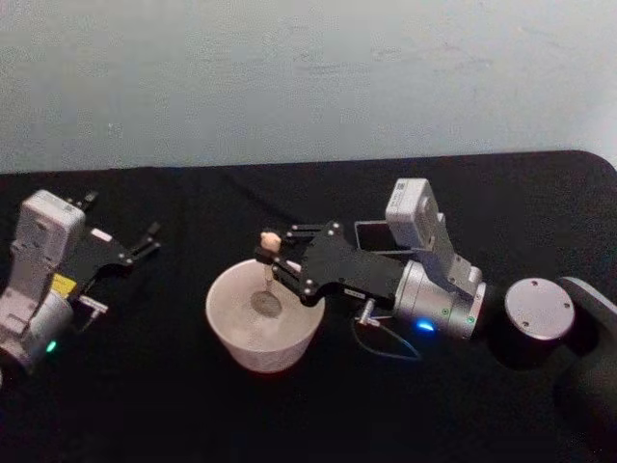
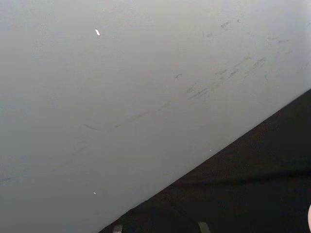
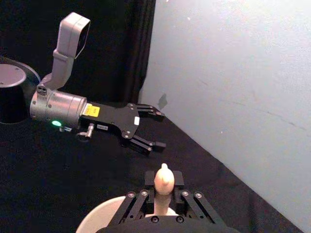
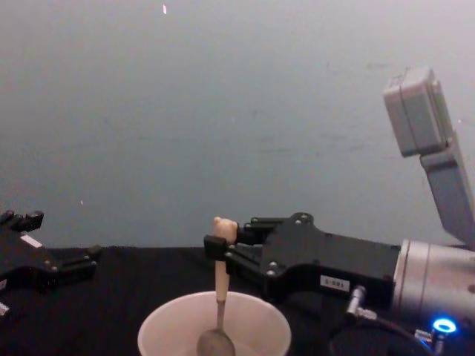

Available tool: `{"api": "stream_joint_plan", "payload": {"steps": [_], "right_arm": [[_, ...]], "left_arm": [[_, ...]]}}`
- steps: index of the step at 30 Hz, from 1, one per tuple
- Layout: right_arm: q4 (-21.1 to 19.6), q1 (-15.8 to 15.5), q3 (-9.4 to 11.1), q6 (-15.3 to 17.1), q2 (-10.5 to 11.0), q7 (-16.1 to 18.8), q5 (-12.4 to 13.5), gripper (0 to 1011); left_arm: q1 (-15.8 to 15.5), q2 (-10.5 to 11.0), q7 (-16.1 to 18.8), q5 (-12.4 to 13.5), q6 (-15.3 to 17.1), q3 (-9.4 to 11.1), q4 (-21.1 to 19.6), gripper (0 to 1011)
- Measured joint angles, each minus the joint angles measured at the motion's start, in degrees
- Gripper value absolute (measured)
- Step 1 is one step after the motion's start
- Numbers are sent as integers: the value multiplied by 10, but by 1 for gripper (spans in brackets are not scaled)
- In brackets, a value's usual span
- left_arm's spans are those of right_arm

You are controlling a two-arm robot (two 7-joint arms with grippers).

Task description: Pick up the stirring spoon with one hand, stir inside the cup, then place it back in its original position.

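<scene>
Right gripper (image 1: 275,253) was clamped on the stirring spoon (image 4: 220,280), fingers pinching the stick just below its eared knob. It reached in from the robot's right, over the cup (image 4: 152,330). Spoon hung approx. upright: knob above the fingertips, grey lower end down inside the cup near its middle. Couldn't tell whether it touched the bottom. Cup sat on the black table (image 1: 145,405), directly under the fingertips. Dark holder box (image 1: 372,236) stood just behind the gripper body. Left gripper (image 1: 120,220) rested at the table's left side w/ jaws spread, well apart from the cup. Labels: small white tag (image 4: 334,282) on the right gripper's side, text too small to read; yellow sticker (image 1: 63,285) on the left wrist, likewise unreadable.
</scene>
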Motion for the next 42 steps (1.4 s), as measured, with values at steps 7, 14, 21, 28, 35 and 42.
{"api": "stream_joint_plan", "payload": {"steps": [7,14,21,28,35,42], "right_arm": [[1,-3,7,1,2,-6,-5,212],[-12,-13,17,6,13,-9,-5,212],[-55,-39,27,16,37,-2,9,212],[-98,-65,21,26,54,15,27,212],[-97,-64,7,29,43,15,27,212],[-71,-50,5,29,15,-15,15,212]], "left_arm": [[0,0,0,0,0,0,0,1001],[0,0,0,0,0,0,0,1001],[0,0,0,0,0,0,0,1001],[0,0,0,0,0,0,0,1001],[0,0,0,0,0,0,0,1001],[0,0,0,0,0,0,0,1001]]}}
